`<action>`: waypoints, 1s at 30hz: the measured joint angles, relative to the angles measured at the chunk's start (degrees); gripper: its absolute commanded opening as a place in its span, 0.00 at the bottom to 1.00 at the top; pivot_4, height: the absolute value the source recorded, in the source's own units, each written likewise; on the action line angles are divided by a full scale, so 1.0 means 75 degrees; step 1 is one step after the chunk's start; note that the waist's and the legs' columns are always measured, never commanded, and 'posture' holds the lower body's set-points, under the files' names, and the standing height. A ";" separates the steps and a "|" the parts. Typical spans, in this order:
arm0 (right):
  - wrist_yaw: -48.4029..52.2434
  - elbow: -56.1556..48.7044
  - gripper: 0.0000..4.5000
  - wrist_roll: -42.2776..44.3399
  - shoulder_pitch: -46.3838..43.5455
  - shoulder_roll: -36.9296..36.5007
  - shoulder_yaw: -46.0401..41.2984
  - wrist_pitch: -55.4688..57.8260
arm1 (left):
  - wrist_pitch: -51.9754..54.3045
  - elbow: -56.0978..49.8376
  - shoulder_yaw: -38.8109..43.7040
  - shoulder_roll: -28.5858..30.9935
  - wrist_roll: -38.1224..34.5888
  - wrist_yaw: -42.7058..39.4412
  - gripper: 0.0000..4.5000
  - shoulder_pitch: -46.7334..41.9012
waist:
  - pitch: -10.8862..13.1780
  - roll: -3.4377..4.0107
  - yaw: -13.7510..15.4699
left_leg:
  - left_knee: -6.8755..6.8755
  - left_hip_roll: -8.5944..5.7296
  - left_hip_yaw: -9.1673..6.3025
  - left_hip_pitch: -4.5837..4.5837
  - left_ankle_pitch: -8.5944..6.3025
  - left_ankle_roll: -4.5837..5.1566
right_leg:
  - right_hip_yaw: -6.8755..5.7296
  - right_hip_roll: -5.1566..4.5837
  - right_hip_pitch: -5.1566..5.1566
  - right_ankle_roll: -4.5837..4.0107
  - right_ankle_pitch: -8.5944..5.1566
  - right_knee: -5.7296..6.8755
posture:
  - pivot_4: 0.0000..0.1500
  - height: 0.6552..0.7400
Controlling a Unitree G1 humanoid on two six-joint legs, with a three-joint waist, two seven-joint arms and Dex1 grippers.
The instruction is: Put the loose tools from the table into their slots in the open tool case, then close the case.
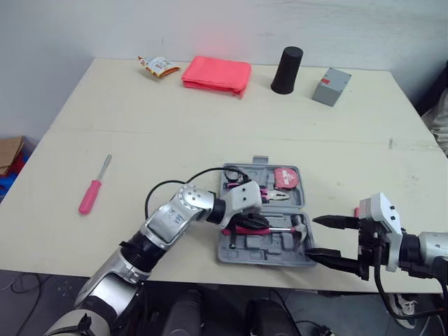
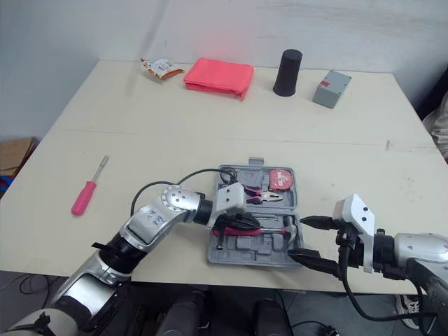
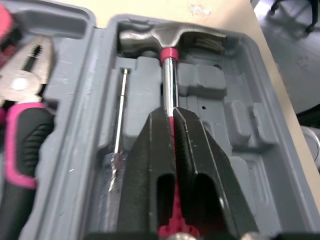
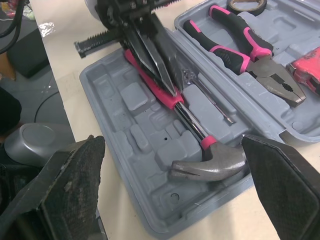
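- My left tool (image 3: 170,114) reaches down into the open tool case (image 1: 269,250), its two black fingers (image 3: 145,165) pressed together over the hammer (image 4: 207,161), holding nothing, just above the pink grip where it meets the steel shaft.
- The hammer lies lengthwise in the moulded slot of the case's front half, its head toward the tabletop's right edge and its grip under my fingers.
- Just beside the hammer's shaft, a slim screwdriver (image 3: 120,112) with a clear handle sits in its own narrow slot.
- The case's rear half holds the black-and-pink pliers (image 4: 240,50) and, to their right, a red tape measure (image 1: 285,178).
- The case sits at the tabletop's (image 1: 175,133) front edge, right of centre, lying open and flat.
- My right tool (image 1: 312,236) hangs at that front edge, just beside the case's right end, fingers spread wide apart and holding nothing; its tips point at the case.
- A pink screwdriver (image 1: 91,194) lies loose near the tabletop's left edge, well apart from the case, its metal tip aimed toward the back edge.
- Along the back edge, from left to right: a crumpled snack packet (image 1: 159,66), a folded pink cloth (image 1: 217,74), a black cup (image 1: 287,70) standing mouth down, and a small grey box (image 1: 331,86).
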 measured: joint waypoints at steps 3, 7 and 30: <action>-0.0028 0.0000 1.00 0.0001 -0.0047 0.0000 0.0000 0.0000 | -0.0028 0.0030 -0.0173 -0.0096 0.0226 0.0005 0.00 -0.0044 | -0.0001 0.0001 -0.0001 | 0.0001 0.0000 -0.0001 0.0005 0.0000 0.0000 | -0.0002 0.0000 0.0006 0.0000 0.0000 0.0001 | 1.00 0.95; -0.0028 0.0006 1.00 -0.0005 -0.0058 -0.0003 0.0000 -0.0006 | 0.0111 -0.0190 -0.0513 0.0028 0.0605 -0.0008 0.00 -0.0189 | -0.0002 0.0002 -0.0003 | -0.0008 0.0001 -0.0001 0.0034 -0.0003 -0.0002 | -0.0001 0.0001 0.0036 -0.0001 0.0000 -0.0008 | 1.00 0.95; 0.0008 0.0201 1.00 -0.0067 -0.0108 -0.0169 -0.0411 -0.0002 | 0.1167 0.0048 0.1588 -0.0124 -0.0459 -0.0406 0.38 -0.1372 | -0.0043 0.0079 -0.0051 | -0.0015 0.0006 -0.0020 0.0035 -0.0029 0.0005 | -0.0037 -0.0001 0.0087 -0.0003 0.0014 -0.0098 | 1.00 0.95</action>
